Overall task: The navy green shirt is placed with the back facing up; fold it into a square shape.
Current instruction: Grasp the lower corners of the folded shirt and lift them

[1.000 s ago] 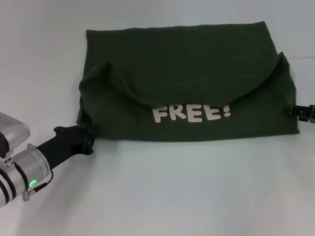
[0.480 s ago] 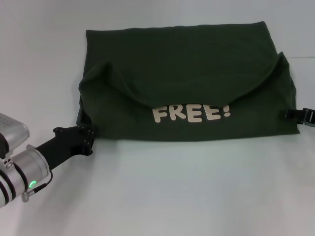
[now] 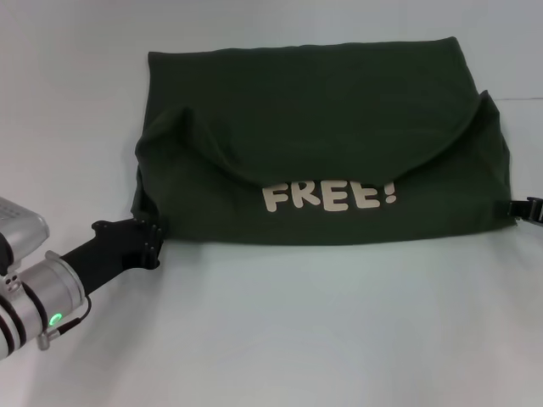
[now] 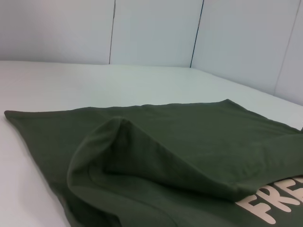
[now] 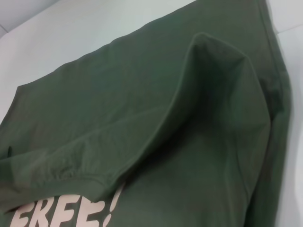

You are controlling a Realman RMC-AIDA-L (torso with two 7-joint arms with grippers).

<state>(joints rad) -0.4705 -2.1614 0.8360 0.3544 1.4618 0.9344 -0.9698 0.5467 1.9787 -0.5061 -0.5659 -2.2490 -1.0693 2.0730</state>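
Shirt (image 3: 322,127) lies mid-counter (image 3: 280,331), dark green, partly folded into a wide rectangle. Far layer is draped toward the near side in a curved flap, its edge sagging just above cream lettering "FREE!" (image 3: 329,197); the print shows face up on the lower layer. Flap corners stand slightly puffed at both sides, not pressed flat. Near hem runs roughly straight across. Left gripper (image 3: 146,242) sits low on the counter at the shirt's near left corner, its black tip touching or just beside the cloth edge; cannot tell whether the jaws are apart or together. Silver arm segment with 1 green light trails off toward the near left. Right gripper (image 3: 528,209) shows only as a black tip at the view's right edge, just beside the shirt's near right corner; jaws' state cannot be told. Left wrist view: raised fold pocket, lettering partly seen. Right wrist view: flap seam above lettering.
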